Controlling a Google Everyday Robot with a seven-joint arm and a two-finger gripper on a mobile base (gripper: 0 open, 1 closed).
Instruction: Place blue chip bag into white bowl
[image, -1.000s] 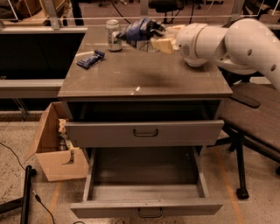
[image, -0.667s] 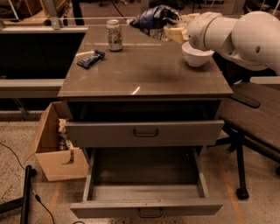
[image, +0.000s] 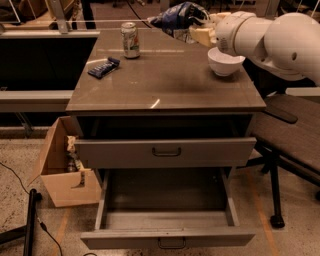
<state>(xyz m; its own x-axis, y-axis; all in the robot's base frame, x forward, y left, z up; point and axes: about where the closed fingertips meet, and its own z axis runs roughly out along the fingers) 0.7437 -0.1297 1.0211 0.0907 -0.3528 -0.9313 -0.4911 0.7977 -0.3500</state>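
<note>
The blue chip bag (image: 177, 19), crumpled shiny blue foil with white patches, is held in the air above the far edge of the table. My gripper (image: 196, 27) is shut on it, at the end of the white arm that reaches in from the right. The white bowl (image: 225, 61) stands on the table's right side, partly hidden by the arm. The bag is up and to the left of the bowl, apart from it.
A green-and-white drink can (image: 130, 40) stands at the back left of the grey table (image: 165, 87). A flat dark blue wrapper (image: 103, 67) lies left of centre. The bottom drawer (image: 167, 215) is pulled open. A cardboard box (image: 62, 167) sits on the floor at left. An office chair is at right.
My gripper has lifted the blue chip bag up and to the right, from near the can toward the bowl. The bowl, hidden before, now shows under the arm.
</note>
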